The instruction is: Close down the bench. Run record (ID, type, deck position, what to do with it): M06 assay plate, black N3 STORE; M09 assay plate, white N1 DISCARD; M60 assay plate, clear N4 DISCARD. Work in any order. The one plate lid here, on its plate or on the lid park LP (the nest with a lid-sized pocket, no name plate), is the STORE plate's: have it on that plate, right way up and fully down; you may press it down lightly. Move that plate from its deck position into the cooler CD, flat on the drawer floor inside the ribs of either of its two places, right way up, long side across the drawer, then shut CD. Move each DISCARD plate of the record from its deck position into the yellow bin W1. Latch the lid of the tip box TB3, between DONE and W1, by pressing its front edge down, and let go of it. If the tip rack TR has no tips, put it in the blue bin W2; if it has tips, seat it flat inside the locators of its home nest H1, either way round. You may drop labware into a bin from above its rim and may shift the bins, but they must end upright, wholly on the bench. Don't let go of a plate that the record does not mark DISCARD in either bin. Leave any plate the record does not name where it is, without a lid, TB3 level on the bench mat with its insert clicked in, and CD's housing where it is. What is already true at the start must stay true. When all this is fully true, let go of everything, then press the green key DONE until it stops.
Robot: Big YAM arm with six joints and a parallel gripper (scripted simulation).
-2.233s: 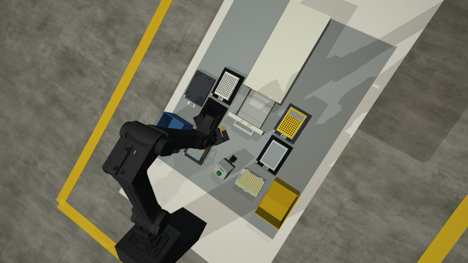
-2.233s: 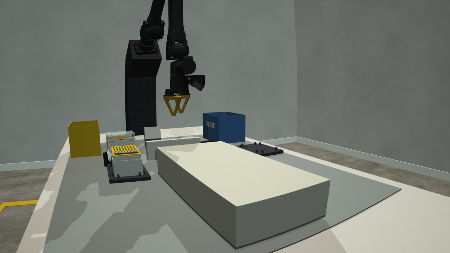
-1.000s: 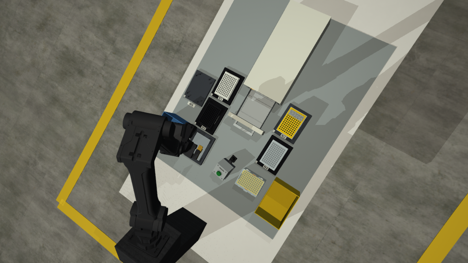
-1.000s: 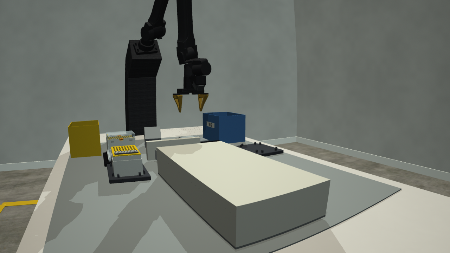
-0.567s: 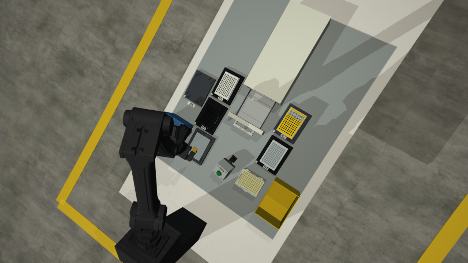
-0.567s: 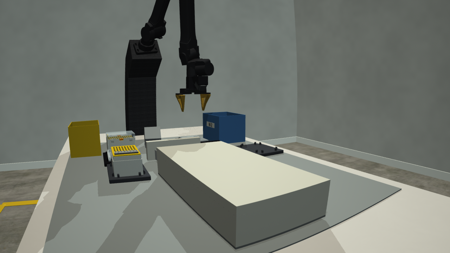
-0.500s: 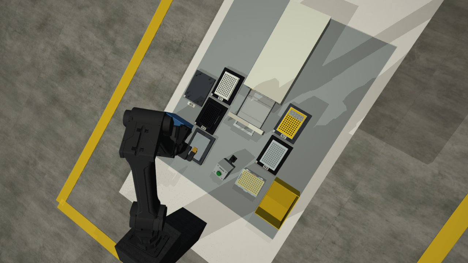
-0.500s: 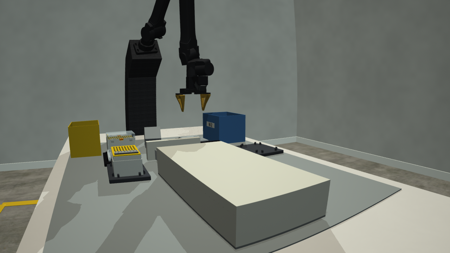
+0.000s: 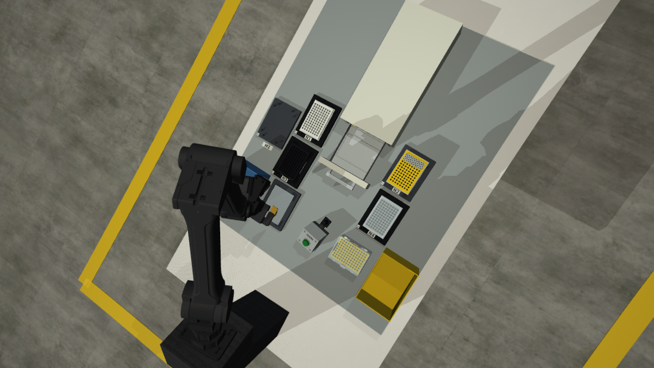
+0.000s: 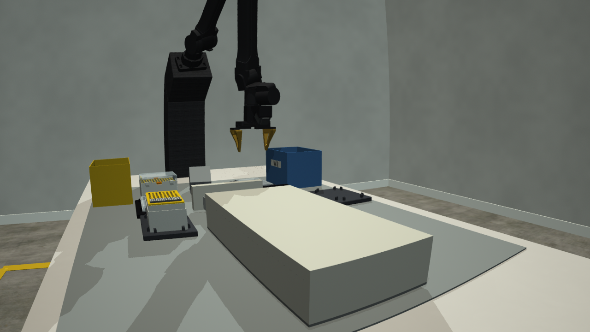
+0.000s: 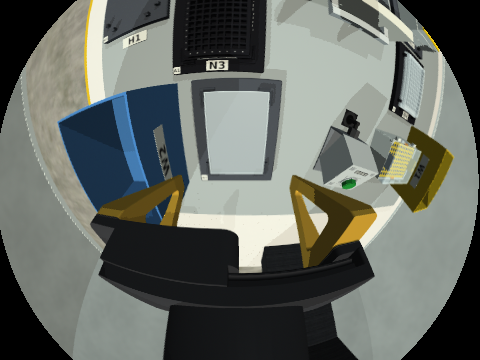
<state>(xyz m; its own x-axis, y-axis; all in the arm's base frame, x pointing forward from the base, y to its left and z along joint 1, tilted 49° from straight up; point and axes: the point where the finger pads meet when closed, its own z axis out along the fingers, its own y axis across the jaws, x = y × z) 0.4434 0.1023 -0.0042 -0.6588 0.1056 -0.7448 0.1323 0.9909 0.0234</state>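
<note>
My gripper (image 9: 270, 212) (image 10: 252, 140) (image 11: 236, 181) is open and empty. It hangs above the near edge of the lid park, where the clear plate lid (image 9: 282, 203) (image 11: 236, 130) lies in its pocket. The black plate (image 9: 295, 161) (image 11: 216, 20) sits uncovered on N3 just beyond. The white plate (image 9: 317, 118) is on N1 and the clear plate (image 9: 383, 214) (image 11: 411, 87) on N4. The yellow tip rack (image 9: 405, 171) (image 10: 165, 197) stands on N2 with tips at one end. The cooler's drawer (image 9: 356, 153) stands open.
The blue bin W2 (image 9: 256, 170) (image 10: 293, 165) (image 11: 114, 140) stands right beside my gripper. Empty nest H1 (image 9: 279, 118) (image 10: 342, 193) is behind it. The DONE key (image 9: 305, 242) (image 11: 347, 183), tip box TB3 (image 9: 349, 254) (image 10: 156, 180) and yellow bin W1 (image 9: 388, 283) (image 10: 109, 181) line the front. The cooler housing (image 9: 402, 68) (image 10: 313, 235) fills the back.
</note>
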